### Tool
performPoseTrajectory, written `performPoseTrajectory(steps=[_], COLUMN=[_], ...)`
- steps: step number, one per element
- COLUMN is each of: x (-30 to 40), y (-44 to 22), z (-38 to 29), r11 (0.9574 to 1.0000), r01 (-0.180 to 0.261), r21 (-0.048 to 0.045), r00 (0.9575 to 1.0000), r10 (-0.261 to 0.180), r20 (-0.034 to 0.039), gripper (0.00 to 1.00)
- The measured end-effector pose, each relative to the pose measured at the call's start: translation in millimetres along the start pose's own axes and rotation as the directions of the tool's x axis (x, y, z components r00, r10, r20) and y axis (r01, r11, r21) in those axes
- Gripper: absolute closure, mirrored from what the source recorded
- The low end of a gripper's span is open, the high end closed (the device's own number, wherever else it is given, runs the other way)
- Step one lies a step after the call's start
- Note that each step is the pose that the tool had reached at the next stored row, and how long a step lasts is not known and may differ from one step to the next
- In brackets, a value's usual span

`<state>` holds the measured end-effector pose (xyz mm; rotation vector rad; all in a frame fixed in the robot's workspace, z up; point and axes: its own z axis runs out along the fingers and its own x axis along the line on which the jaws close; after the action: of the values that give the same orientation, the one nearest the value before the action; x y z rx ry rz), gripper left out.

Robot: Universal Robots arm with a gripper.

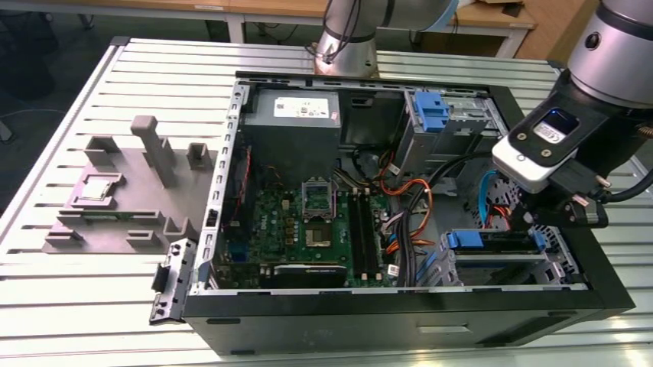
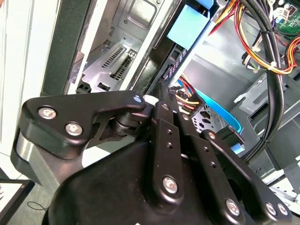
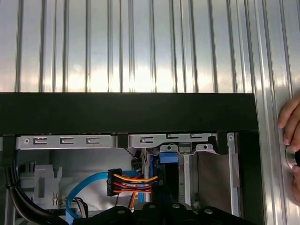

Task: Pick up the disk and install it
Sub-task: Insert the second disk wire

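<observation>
The computer case [image 1: 602, 290] lies open on the slotted metal table [image 1: 173, 69]. The arm is reaching down into the case's near corner, on the exterior view's right. There the gripper [image 1: 540, 223] hangs over the metal drive cage [image 1: 510, 267].

The disk [image 1: 492, 243] sits in that cage on its edge, with its blue plastic carrier showing at the top. In the second wrist view the gripper's fingers [image 2: 162, 101] are drawn close together. They look to be pinching the thin edge of the disk [image 2: 171, 61], though the contact itself is partly hidden behind the linkage.

What worries me is the wiring. A bundle of orange, red and yellow power leads [image 3: 133, 180] and a light blue data cable [image 3: 89, 180] run just beside the disk [image 3: 169, 159]. If the disk goes in a bit tilted, a rail could catch on the cage wall and jam. It could also trap a lead between carrier and cage. A thin-edge grip may let it twist or slip if it meets resistance.

A person's hand [image 3: 291, 133] also rests on the table just outside the case wall, near the arm. A sudden swing outward could bring the two together.
</observation>
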<state>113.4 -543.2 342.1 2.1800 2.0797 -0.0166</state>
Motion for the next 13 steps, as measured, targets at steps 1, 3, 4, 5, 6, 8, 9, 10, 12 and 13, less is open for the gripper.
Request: performPoseTrajectory(steps=[1,3,4,5,6,8,9,10,12,13], x=[0.0,0.1,0.0,-0.1,-0.3,-0.5,-0.6,-0.7,-0.9,-1.0], y=[-0.2,-0.2,-0.2,-0.1,-0.1,0.1,0.3,0.4,0.6,0.6], z=[0.0,-0.2,-1.3,-2.3,-3.4,-5.8,-6.9,-8.0,-10.1,-10.6], r11=[1.0,1.0,1.0,1.0,1.0,1.0,1.0,1.0,1.0,1.0], r01=[0.0,0.0,0.0,0.0,0.0,0.0,0.0,0.0,0.0,0.0], r21=[0.0,0.0003,0.0003,0.0006,0.0014,0.002,0.002,0.0021,0.0027,0.003], r00=[1.0,1.0,1.0,1.0,1.0,1.0,1.0,1.0,1.0,1.0], r10=[0.0,0.0,0.0,0.0,0.0,0.0,0.0,0.0,0.0,0.0], r20=[-0.0001,-0.0001,0.0003,0.0002,0.0,0.0001,0.0001,0.0,0.0002,0.0003], gripper=[0.9,0.9,0.9,0.9,0.9,0.9,0.9,0.9,0.9,0.9])
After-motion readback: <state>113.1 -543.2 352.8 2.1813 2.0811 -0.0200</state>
